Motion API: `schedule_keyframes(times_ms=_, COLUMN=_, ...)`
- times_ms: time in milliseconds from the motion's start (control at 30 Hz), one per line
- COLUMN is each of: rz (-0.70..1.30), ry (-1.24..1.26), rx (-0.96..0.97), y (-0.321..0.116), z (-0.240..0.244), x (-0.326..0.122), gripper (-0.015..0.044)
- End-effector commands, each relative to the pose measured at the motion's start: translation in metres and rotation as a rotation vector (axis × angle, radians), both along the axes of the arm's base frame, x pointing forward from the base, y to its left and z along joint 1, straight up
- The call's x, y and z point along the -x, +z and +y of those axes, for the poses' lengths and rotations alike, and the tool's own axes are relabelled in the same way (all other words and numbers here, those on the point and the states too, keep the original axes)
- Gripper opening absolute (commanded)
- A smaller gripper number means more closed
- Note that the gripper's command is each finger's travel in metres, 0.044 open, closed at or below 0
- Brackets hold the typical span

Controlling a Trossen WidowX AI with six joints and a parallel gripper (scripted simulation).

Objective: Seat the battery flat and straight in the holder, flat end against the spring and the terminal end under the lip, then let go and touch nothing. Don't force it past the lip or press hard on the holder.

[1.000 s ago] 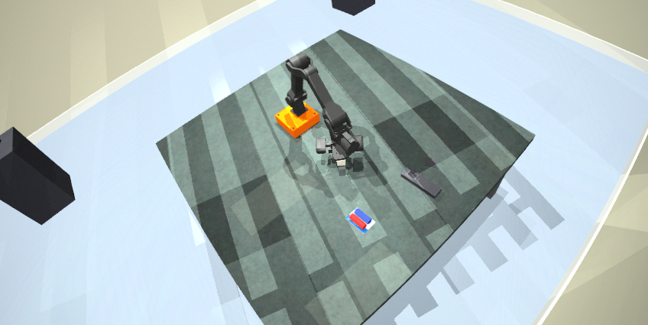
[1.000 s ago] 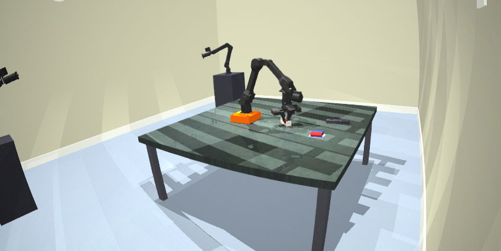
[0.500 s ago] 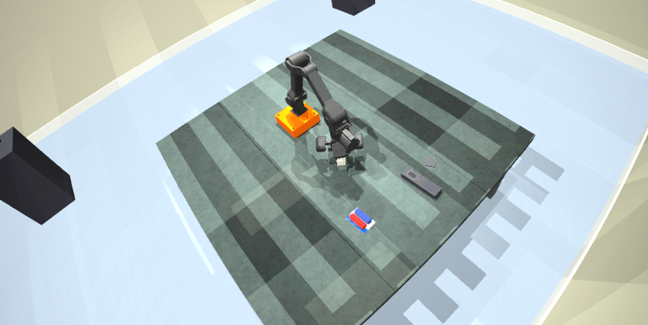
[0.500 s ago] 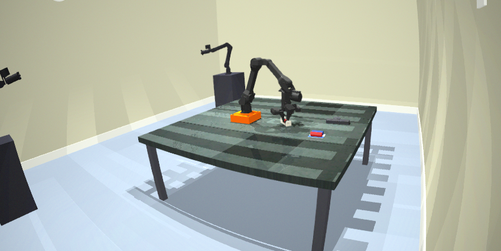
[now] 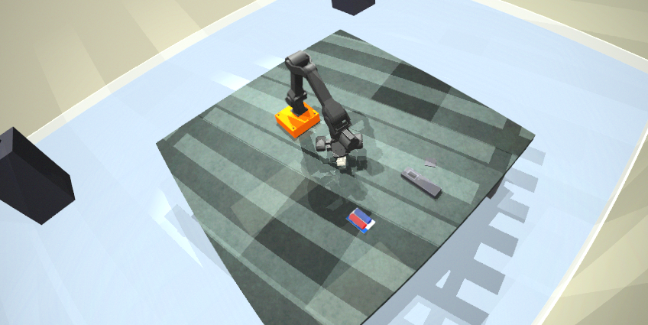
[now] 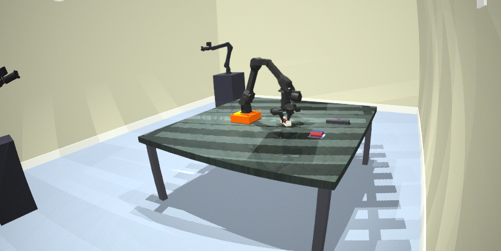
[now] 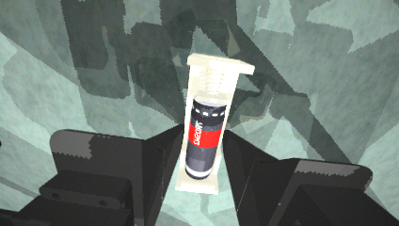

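Observation:
The cream holder is held tilted in my gripper, just above the table. In the wrist view its coiled spring shows at the far end. The black battery with a red band lies lengthwise between the holder's side walls. Its pale far end faces the spring, and its white-ringed near end is close to the near end wall. Whether it is fully flat or under a lip cannot be told. My gripper is closed on the holder's sides, its fingertips low on either side of the battery, with a thin strip of holder showing between.
A card with a red and a blue cylinder lies toward the front. A grey remote-like case and a small grey plate lie to the right. The arm's orange base is behind left.

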State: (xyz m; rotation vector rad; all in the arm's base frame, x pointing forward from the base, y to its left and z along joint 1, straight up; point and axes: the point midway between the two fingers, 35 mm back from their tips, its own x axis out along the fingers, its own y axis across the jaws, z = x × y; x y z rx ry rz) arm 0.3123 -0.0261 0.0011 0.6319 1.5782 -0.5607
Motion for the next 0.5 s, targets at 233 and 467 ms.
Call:
schedule_keyframes(times_ms=233, rz=0.0, ry=0.0, rx=0.0, y=0.015, z=0.0, x=0.0, gripper=0.018)
schedule_keyframes(times_ms=467, rz=0.003, ry=0.0, rx=0.0, y=0.026, z=0.0, x=-0.001, gripper=0.0259)
